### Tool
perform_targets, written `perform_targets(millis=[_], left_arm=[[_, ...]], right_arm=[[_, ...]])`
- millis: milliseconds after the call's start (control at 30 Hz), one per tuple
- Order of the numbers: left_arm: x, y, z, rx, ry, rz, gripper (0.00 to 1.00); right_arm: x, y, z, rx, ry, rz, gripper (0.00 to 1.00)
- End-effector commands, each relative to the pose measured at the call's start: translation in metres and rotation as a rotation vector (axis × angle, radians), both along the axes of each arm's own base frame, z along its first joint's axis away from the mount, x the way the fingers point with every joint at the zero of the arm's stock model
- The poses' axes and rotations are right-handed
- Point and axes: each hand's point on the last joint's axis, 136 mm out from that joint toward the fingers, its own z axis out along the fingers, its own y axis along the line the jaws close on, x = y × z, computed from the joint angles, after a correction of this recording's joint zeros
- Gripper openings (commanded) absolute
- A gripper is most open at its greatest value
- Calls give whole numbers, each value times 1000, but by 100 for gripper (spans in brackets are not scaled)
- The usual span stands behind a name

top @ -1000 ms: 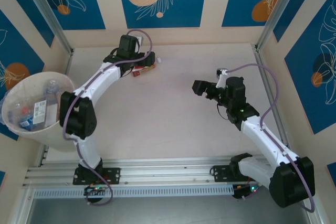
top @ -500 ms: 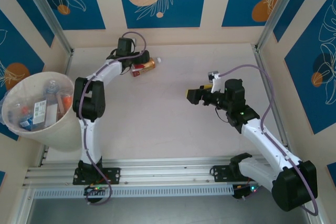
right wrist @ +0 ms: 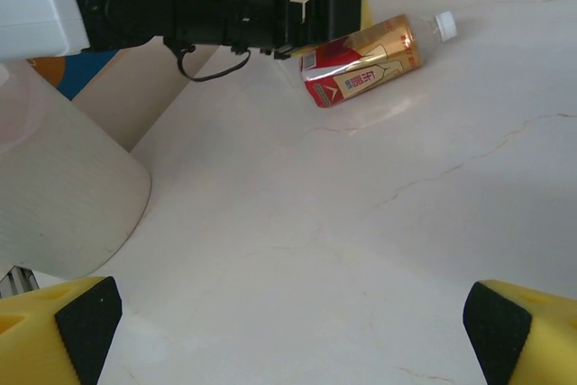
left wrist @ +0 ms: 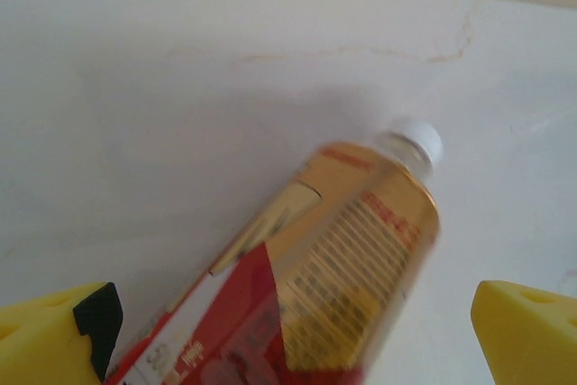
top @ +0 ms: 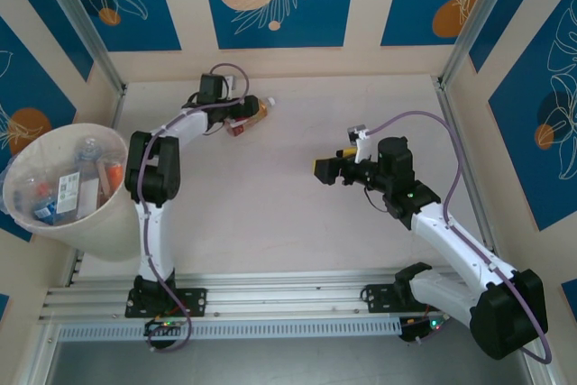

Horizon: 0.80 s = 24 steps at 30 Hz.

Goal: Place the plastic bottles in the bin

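The left arm (top: pixel 149 223) is being raised steeply from its base, bent at the elbow and stretched away toward the far side. Its wrist is being turned so that the left gripper (top: pixel 238 117) is pointing down and to the right, with its jaws being held wide apart. The right arm (top: pixel 451 232) is being angled up and leftward. The right gripper (top: pixel 326 169) is being held high and pointed left, its yellow fingertips (right wrist: pixel 59 331) being spread wide.

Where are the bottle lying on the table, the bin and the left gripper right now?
bottle (right wrist: pixel 365 62), right wrist view, on its red-and-gold label.
bin (top: pixel 90 239), top external view, on its outer wall.
left gripper (left wrist: pixel 290 340), left wrist view, midway between its open yellow fingertips.
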Motion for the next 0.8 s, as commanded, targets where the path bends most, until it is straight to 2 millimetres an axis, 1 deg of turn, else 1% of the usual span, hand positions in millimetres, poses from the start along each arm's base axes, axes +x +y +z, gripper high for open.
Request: perform_targets(millis=[0, 67, 133, 200, 267, 367, 433, 500, 533, 600, 667, 767], left_arm=[[-19, -19, 20, 79, -66, -118, 100], [-28, -26, 10, 138, -51, -163, 100], [-32, -25, 1, 219, -38, -154, 100], [-32, -21, -5, 324, -26, -120, 100], [-28, -18, -8, 417, -23, -100, 100], [-19, -12, -17, 547, -5, -83, 100], [-16, -15, -22, 561, 26, -104, 100], [-16, -23, -31, 546, 70, -148, 100], [-15, -24, -32, 542, 79, -152, 100], [-11, -18, -35, 569, 97, -111, 100], [-7, -16, -35, 586, 114, -108, 100], [-7, -22, -36, 585, 146, -149, 98]], right_arm=[[2, 1, -1, -13, -35, 1, 99], [3, 2, -4, -17, -30, 2, 100], [4, 3, -7, -21, -23, 3, 100], [4, 3, -9, -27, -17, 2, 99], [4, 2, -11, -34, -11, -5, 100], [5, 1, -12, -43, -11, -14, 100], [5, -1, -14, -50, -8, -20, 100], [5, -2, -16, -57, -3, -29, 100], [5, -3, -17, -58, -1, -35, 100], [6, -4, -21, -64, 8, -45, 99], [6, -5, -22, -67, 10, -49, 100], [6, -7, -25, -76, 17, -56, 100]])
